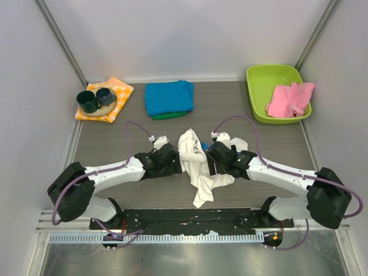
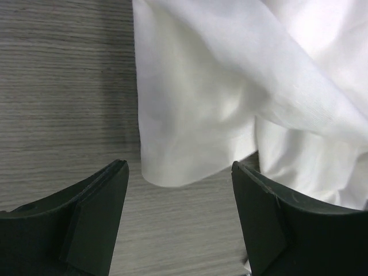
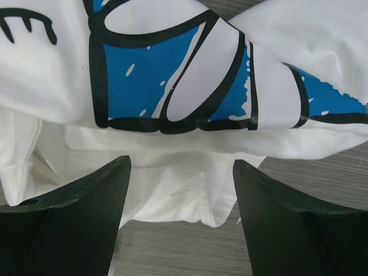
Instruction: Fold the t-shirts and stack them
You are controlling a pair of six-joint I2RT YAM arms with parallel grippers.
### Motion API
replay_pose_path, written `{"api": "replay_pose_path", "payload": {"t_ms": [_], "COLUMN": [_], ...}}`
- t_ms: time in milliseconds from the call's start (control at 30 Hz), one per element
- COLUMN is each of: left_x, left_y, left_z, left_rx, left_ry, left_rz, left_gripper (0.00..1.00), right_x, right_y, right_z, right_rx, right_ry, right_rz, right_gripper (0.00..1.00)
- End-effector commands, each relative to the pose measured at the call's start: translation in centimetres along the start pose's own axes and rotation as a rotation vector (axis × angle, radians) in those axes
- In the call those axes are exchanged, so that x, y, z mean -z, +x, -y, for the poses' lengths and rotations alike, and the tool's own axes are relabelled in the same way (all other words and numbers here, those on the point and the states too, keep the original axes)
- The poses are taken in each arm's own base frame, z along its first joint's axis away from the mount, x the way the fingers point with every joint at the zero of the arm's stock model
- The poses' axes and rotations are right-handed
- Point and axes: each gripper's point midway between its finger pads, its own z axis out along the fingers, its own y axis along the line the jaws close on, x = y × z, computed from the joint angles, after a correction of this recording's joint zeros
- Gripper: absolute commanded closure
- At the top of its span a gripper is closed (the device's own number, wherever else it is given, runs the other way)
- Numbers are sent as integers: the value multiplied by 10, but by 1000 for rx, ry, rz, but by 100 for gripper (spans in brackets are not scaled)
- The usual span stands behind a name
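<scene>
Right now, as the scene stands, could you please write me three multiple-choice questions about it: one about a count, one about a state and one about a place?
1. How many dark cups stand on the checked cloth?
A. one
B. two
C. four

2. The white t-shirt is:
A. neatly folded
B. rolled into a tube
C. crumpled

3. Where does the pink cloth lie?
A. in the green bin
B. on the checked cloth
C. inside a cup

Answers:
1 B, two round rims show side by side.
2 C, it lies bunched in loose, uneven folds.
3 A, the bin's walls surround it.
</scene>
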Motion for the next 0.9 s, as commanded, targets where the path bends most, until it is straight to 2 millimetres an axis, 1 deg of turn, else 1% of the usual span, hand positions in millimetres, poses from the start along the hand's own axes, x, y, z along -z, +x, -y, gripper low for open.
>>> {"api": "replay_pose_path", "payload": {"t_ms": [0,33,67,100,133,167,200,267,300,333,367,400,433,500,533,567,600,667,700,733,800,833,867], "left_x": [-15,-22,-25,-28,-33,-35,-37,-42,-43,-45,-47,-48,-49,-46,-43,-39,-27,-10,0,19,39,56,69], "left_y": [-14,-10,-11,-13,-11,-12,-14,-15,-16,-16,-16,-16,-16,-18,-19,-23,-30,-43,-48,-64,-78,-95,-106], "left_z": [11,8,6,5,2,2,0,-2,-2,-3,-2,-2,-1,1,0,-1,1,0,-4,-3,-9,-14,-16], "left_rx": [41,36,36,38,34,32,30,24,23,19,15,15,13,16,11,13,16,18,16,40,56,94,97], "left_ry": [-20,-44,-59,-70,-89,-98,-112,-133,-140,-147,-151,-154,-153,-146,-149,-154,-140,-130,-137,-102,-87,-62,-44], "left_rz": [61,50,59,69,66,73,86,92,98,98,97,93,92,94,99,111,129,171,175,215,234,274,298], "left_gripper": [25,26,28,34,37,41,50,59,70,76,84,100,100,100,100,100,100,100,100,100,100,100,100], "right_x": [-14,-16,-19,-20,-20,-22,-23,-26,-28,-29,-30,-32,-34,-38,-43,-45,-48,-54,-57,-57,-57,-57,-52], "right_y": [-19,-20,-21,-24,-29,-28,-30,-31,-31,-31,-30,-30,-29,-29,-28,-29,-30,-36,-42,-51,-65,-72,-87], "right_z": [-8,-8,-8,-9,-9,-8,-8,-7,-8,-7,-7,-5,-4,1,4,10,13,21,30,34,43,50,50], "right_rx": [-63,-67,-65,-68,-77,-71,-69,-72,-73,-75,-72,-73,-72,-77,-77,-89,-99,-116,-141,-163,-200,-224,-241], "right_ry": [-31,-27,-22,-24,-23,-18,-17,-15,-16,-15,-13,-7,4,26,49,67,80,115,142,152,176,189,181], "right_rz": [56,55,54,58,67,60,63,58,55,54,52,53,53,57,52,52,54,58,66,82,106,115,148], "right_gripper": [23,23,23,23,23,23,23,23,23,23,23,25,28,52,66,96,99,99,99,99,99,99,99]}}
